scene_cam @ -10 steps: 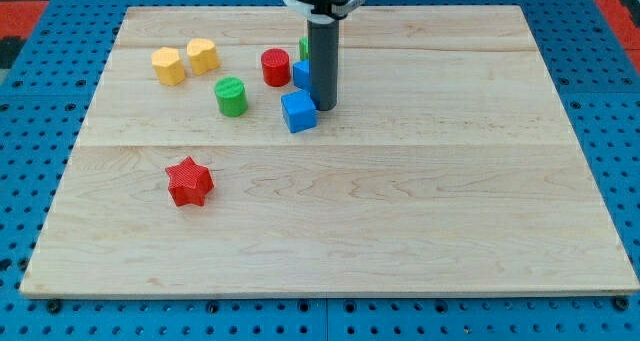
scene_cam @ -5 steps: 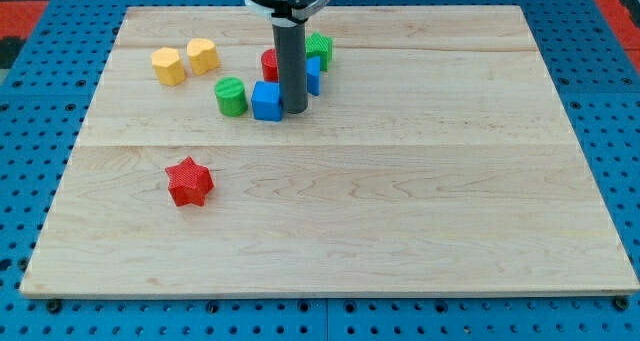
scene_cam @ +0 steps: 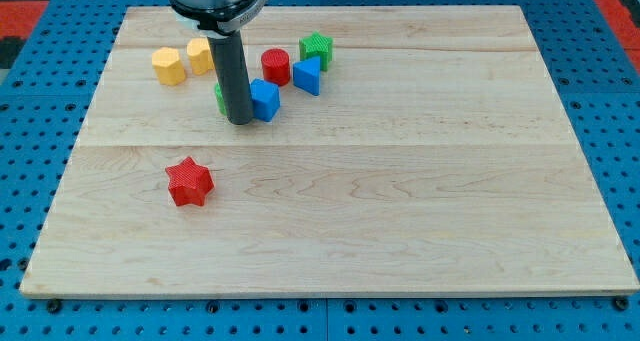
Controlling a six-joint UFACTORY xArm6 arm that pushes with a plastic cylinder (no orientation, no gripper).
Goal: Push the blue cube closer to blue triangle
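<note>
Red star (scene_cam: 189, 181) sits nearest the view's bottom, below & left of my tip (scene_cam: 239, 120), well apart from it. My tip is down on the board (scene_cam: 400, 211); it's a bare rod, nothing to open or grip, holds nothing, just pressed at the left side of the blue cube (scene_cam: 264, 99). Cube is touching or v. nearly touching the rod, immediately to the tip's right. Behind the rod a green block (scene_cam: 219, 94) peeks out on the left, mostly hidden; shape can't be made out. Up & right of tip: blue triangle (scene_cam: 308, 75), near the cube w/ a small gap between them. Red cylinder (scene_cam: 275, 66) is above the cube, just left of the triangle. Green star (scene_cam: 316, 48), prob. star-shaped, is farther up-right. Up-left of tip: two yellow blocks (scene_cam: 168, 65) (scene_cam: 199, 54) side by side, the right one partly behind the rod.
</note>
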